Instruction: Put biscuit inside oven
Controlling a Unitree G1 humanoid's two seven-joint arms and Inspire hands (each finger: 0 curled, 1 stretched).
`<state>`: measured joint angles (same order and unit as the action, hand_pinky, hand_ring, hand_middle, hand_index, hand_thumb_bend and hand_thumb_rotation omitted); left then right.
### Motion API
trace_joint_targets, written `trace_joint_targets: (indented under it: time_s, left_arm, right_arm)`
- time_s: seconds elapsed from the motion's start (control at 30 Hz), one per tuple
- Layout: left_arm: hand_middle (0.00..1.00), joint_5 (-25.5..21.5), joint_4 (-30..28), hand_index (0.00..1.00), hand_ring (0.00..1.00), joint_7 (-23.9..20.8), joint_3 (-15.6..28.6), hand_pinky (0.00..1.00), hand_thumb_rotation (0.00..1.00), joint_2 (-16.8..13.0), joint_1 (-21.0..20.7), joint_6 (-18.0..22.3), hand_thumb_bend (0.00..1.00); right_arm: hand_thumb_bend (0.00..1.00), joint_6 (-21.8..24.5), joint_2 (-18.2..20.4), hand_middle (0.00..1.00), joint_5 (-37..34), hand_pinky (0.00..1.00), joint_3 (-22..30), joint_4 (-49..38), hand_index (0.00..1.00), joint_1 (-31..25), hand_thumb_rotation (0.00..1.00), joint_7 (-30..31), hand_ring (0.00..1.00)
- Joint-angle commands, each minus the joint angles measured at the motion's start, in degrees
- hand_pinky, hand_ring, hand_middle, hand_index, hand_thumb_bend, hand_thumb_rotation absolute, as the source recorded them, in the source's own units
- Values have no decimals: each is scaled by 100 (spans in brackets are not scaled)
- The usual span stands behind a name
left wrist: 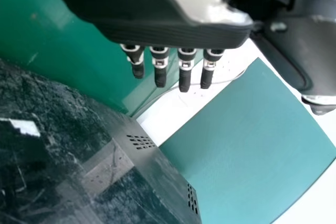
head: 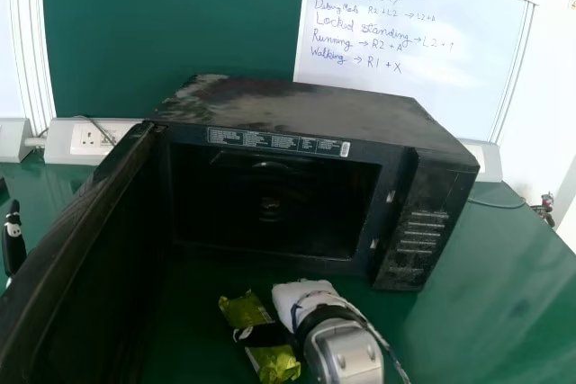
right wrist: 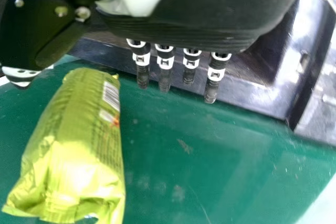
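Observation:
In the head view my right hand (head: 304, 298) is low in front of the oven (head: 306, 110), its thumb lying across the green biscuit packet (head: 274, 364). The right wrist view has the right hand (right wrist: 215, 74) with straight fingers and the thumb apart from them, beside the biscuit packet (right wrist: 79, 140) on the table. The oven door stands open at the left, and the cavity (head: 270, 204) is dark inside. At the head view's left edge is my left hand (head: 13, 245); in the left wrist view the left hand (left wrist: 185, 72) has its fingers straight, near the oven's side (left wrist: 152, 166).
The opened oven door (head: 67, 240) rises along the left of the green table (head: 490, 294). Behind the oven are a green board (head: 180, 15), a whiteboard (head: 405, 69) with writing, and a wall socket (head: 90, 138). A cable runs at the right.

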<state>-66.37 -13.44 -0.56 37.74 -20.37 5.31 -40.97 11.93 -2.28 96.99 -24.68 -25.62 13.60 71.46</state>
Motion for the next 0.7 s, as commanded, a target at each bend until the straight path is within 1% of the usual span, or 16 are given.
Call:
trace_joint_targets:
  time_s: [0.0, 0.17, 0.2, 0.23, 0.27, 0.3, 0.33, 0.37, 0.4, 0.43, 0.47, 0.5, 0.53, 0.6, 0.67]
  left_arm:
    - [76, -46, -82, 78, 72, 41, 0, 65, 0, -21, -8, 33, 64]
    - [76, -9, -111, 77, 72, 37, -7, 65, 1, -22, 7, 50, 63]
    - [76, -3, -108, 77, 72, 34, -7, 65, 1, -24, 5, 52, 63]
    - [76, -3, -106, 78, 72, 27, -6, 65, 1, -27, 3, 48, 63]
    - [76, -2, -107, 78, 72, 20, -6, 65, 1, -29, 1, 45, 63]
    - [76, -13, -102, 78, 72, 27, -3, 65, 1, -31, -2, 41, 63]
    - [76, -20, -106, 78, 72, 24, -2, 65, 1, -31, -3, 38, 63]
    - [76, -24, -112, 78, 72, 20, -1, 65, 1, -30, -2, 36, 63]
    - [76, -38, -114, 78, 72, 6, 4, 65, 0, -24, -4, 32, 63]
    - [76, -46, -113, 78, 72, -1, 6, 65, 0, -23, -7, 28, 63]
    - [76, -46, -115, 78, 72, 0, 6, 65, 0, -24, -6, 27, 63]
    - [76, -67, -114, 79, 72, -26, 13, 65, 0, -20, -11, 14, 63]
    - [76, -65, -117, 79, 72, -24, 12, 65, 0, -21, -8, 16, 63]
    - [76, -64, -119, 79, 72, -32, 13, 66, 0, -18, -9, 21, 62]
    - [76, -79, -118, 78, 72, -49, 19, 66, 0, -16, -11, 15, 62]
  right_arm:
    - [100, 94, 52, 100, -64, 92, 76, 67, 99, -76, 61, -94, 99]
    - [100, 152, 48, 100, -83, 95, 95, 121, 100, -100, 59, -148, 100]
    - [100, 176, 65, 100, -67, 95, 99, 144, 100, -85, 56, -134, 100]
    - [100, 197, 81, 100, -50, 95, 98, 169, 99, -61, 49, -116, 100]
    - [100, 220, 98, 100, -28, 94, 92, 188, 99, -43, 44, -110, 99]
    - [99, 208, 86, 99, 8, 91, 65, 203, 98, -22, 40, -130, 99]
    - [96, 176, 62, 97, 13, 84, 40, 219, 95, -1, 34, -155, 95]
    - [88, 143, 36, 81, 6, 65, 18, 239, 87, 12, 23, -216, 78]
    - [73, 100, 1, 64, -23, 42, -3, 253, 80, 16, 12, -330, 53]
    - [63, 88, -13, 54, -64, 22, -13, 255, 73, -11, 5, -512, 30]
    - [60, 88, -15, 50, -124, 14, -18, 244, 70, -59, 2, -723, 21]
    - [65, 86, -18, 36, -176, 9, -22, 225, 68, -101, 1, -880, 15]
    - [69, 76, -29, 27, -204, 5, -33, 213, 68, -126, 0, -967, 12]
    - [71, 56, -45, 23, -262, 4, -48, 194, 69, -149, 0, -1034, 10]
    - [71, 52, -50, 22, -275, 4, -68, 187, 69, -163, 0, -1089, 10]
